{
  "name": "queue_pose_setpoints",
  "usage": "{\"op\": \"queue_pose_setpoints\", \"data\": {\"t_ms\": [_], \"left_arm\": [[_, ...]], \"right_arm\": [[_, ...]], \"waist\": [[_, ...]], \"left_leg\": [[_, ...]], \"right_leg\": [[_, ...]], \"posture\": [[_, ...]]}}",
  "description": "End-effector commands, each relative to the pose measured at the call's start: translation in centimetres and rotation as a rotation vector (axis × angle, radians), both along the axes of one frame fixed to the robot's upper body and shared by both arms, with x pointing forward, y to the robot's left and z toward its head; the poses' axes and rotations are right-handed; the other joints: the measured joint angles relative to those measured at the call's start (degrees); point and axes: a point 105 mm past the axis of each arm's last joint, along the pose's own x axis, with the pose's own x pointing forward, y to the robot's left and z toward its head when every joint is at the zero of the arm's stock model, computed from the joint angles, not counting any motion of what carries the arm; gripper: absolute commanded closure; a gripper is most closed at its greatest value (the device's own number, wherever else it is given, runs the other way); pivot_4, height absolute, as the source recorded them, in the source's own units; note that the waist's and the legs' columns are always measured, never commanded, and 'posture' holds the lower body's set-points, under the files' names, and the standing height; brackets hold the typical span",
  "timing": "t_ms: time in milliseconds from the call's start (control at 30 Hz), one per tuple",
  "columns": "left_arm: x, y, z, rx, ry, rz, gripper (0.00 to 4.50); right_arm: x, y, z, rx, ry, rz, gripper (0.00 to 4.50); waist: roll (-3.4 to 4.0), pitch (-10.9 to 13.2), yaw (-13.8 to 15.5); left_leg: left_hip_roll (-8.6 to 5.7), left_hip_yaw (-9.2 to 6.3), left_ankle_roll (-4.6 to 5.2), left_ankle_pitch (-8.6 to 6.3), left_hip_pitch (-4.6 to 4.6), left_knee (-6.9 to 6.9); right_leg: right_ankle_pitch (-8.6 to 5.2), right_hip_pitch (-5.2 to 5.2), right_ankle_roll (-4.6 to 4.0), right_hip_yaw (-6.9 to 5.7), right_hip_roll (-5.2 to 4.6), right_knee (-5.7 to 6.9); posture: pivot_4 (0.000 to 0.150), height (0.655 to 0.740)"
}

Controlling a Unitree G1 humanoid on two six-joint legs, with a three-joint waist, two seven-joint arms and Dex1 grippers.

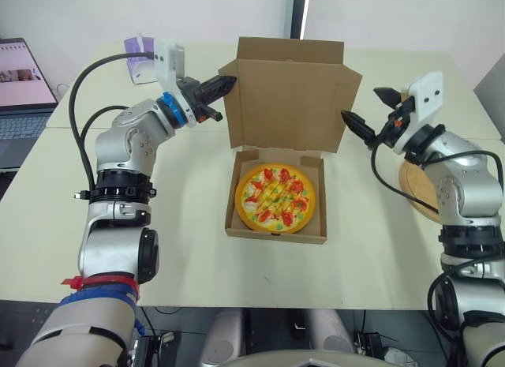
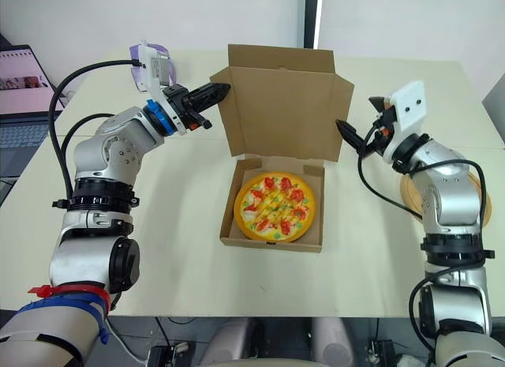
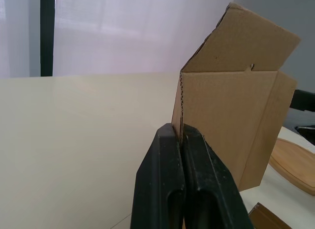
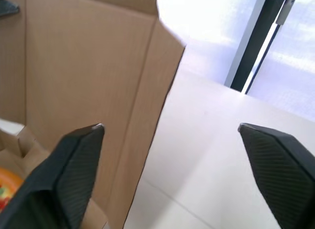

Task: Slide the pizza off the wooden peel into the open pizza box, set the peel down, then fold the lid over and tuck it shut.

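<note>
My left gripper (image 1: 230, 84) pinches the upright lid (image 1: 288, 99) by its side edge (fingers clamped tight). My right gripper (image 1: 362, 103) is spread wide just beside the opposite edge. The pizza (image 1: 275, 196) lies in the box (image 1: 272, 234).

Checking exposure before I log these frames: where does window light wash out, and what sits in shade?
Left wrist view: the window behind the lid is a dull pale grey, the lid's near face shaded. Right wrist view: glare whitens the window above the table. Left eye view: even light, the pizza clearly lit.
</note>
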Motion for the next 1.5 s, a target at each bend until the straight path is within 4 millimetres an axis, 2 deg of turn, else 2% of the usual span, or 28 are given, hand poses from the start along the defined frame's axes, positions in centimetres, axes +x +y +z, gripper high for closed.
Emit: {"op": "queue_pose_setpoints", "data": {"t_ms": [33, 233, 333, 533, 567, 667, 700, 867, 967, 1200, 1500], "left_arm": [[-0.3, -0.1, 1.4, -0.003, -0.056, -0.009, 4.5], [-0.4, -0.3, 1.4, -0.002, -0.059, -0.017, 4.5], [-0.4, -0.3, 1.4, 0.0, -0.059, -0.016, 4.5], [-0.5, -0.2, 1.3, 0.001, -0.058, -0.013, 4.5], [-0.5, -0.2, 1.3, 0.001, -0.059, -0.013, 4.5], [-0.5, -0.3, 1.3, 0.008, -0.064, -0.013, 4.5], [-0.5, -0.3, 1.3, 0.01, -0.067, -0.012, 4.5], [-0.5, -0.2, 1.6, 0.029, -0.119, 0.03, 4.5], [-0.7, -0.1, 1.7, 0.044, -0.154, 0.043, 3.95], [-1.0, 0.4, 1.5, 0.094, -0.214, 0.129, 1.99], [-1.6, 0.5, -0.1, 0.124, -0.215, 0.175, 1.99]], "right_arm": [[0.2, 1.1, 1.8, 0.01, -0.041, 0.067, 0.02], [0.8, 2.0, 2.7, 0.005, -0.052, 0.112, 0.02], [0.4, 2.4, 2.8, 0.016, -0.053, 0.15, 0.59], [0.3, 2.3, 2.8, 0.031, -0.054, 0.141, 2.73], [0.3, 2.3, 2.8, 0.033, -0.055, 0.138, 3.21], [0.3, 2.4, 2.7, 0.037, -0.056, 0.132, 4.25], [0.3, 2.5, 2.7, 0.038, -0.057, 0.13, 4.45], [0.4, 2.9, 2.6, 0.054, -0.056, 0.101, 4.45], [0.2, 3.3, 2.2, 0.058, -0.049, 0.095, 4.5], [0.0, 3.5, 1.9, 0.068, -0.041, 0.092, 4.5], [0.0, 3.6, 2.0, 0.071, -0.041, 0.09, 4.5]], "waist": [[0.0, 0.0, -0.01], [0.0, 0.0, 0.0], [0.0, 0.0, 0.0], [0.0, 0.0, 0.01], [0.0, 0.0, 0.01], [0.0, 0.0, 0.01], [0.0, 0.0, 0.01], [0.01, 0.0, -0.01], [0.01, 0.0, 0.0], [0.02, -0.01, 0.0], [0.02, -0.02, 0.04]], "left_leg": [[0.0, 0.0, 0.0, 0.0, 0.0, 0.0], [0.0, 0.0, 0.02, 0.0, -0.02, 0.0], [0.0, -0.01, 0.03, -0.01, -0.04, 0.0], [0.0, 0.0, 0.03, -0.01, -0.03, 0.0], [0.0, 0.0, 0.03, -0.01, -0.03, 0.01], [0.01, 0.0, 0.03, -0.01, -0.02, 0.01], [0.0, 0.0, 0.03, -0.01, -0.02, 0.01], [0.01, 0.0, 0.03, -0.01, -0.03, 0.01], [0.01, 0.0, 0.03, -0.01, -0.03, 0.01], [0.01, 0.0, 0.02, -0.01, -0.02, 0.02], [0.01, 0.02, 0.03, -0.01, -0.02, 0.04]], "right_leg": [[0.0, 0.01, 0.0, 0.0, 0.0, 0.0], [0.0, 0.0, 0.0, -0.01, 0.0, 0.0], [0.0, 0.0, 0.0, -0.01, 0.0, -0.02], [0.0, 0.0, 0.0, -0.01, 0.0, 0.02], [0.0, 0.0, 0.0, -0.01, 0.0, 0.02], [0.01, 0.0, 0.0, -0.01, 0.0, 0.03], [0.01, 0.0, 0.0, -0.01, 0.0, 0.03], [0.01, -0.02, 0.0, 0.0, 0.0, 0.03], [0.01, -0.02, 0.0, 0.01, 0.0, 0.04], [0.01, -0.02, 0.0, 0.01, 0.0, 0.06], [0.01, -0.02, 0.0, 0.02, 0.0, 0.07]], "posture": [[0.15, 0.74], [0.15, 0.74], [0.15, 0.74], [0.15, 0.74], [0.15, 0.74], [0.15, 0.74], [0.15, 0.74], [0.15, 0.74], [0.15, 0.74], [0.15, 0.74], [0.15, 0.74]]}}
